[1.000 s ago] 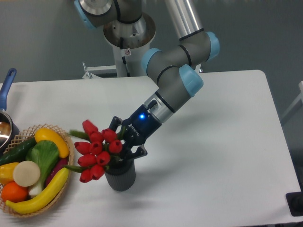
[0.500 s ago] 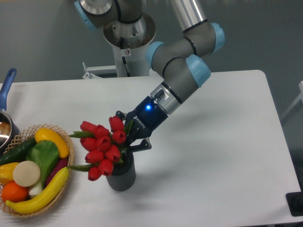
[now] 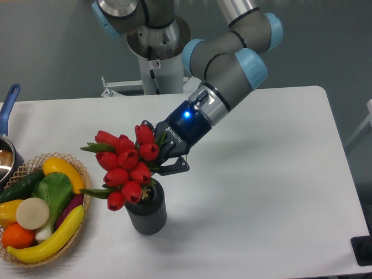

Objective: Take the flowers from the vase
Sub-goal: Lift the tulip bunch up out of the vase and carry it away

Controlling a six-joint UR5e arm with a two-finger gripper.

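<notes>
The flowers point(image 3: 125, 168), a bunch of red tulip buds with green leaves, lean out to the left above the vase point(image 3: 146, 214). That vase is a small dark grey ribbed cylinder standing on the white table. My gripper point(image 3: 163, 158) comes in from the upper right and is shut on the flowers just behind the buds. The stems are hidden behind the buds and the vase rim, so whether their ends are still inside the vase is unclear.
A wicker basket point(image 3: 81, 224) of vegetables sits at the left front, close to the vase. A blue-handled pot point(image 3: 7, 125) is at the far left edge. The robot base point(image 3: 157, 52) stands behind the table.
My gripper has risen and moved slightly right, carrying the flowers up with it. The bunch now sits higher over the vase. The vase has stayed in place.
</notes>
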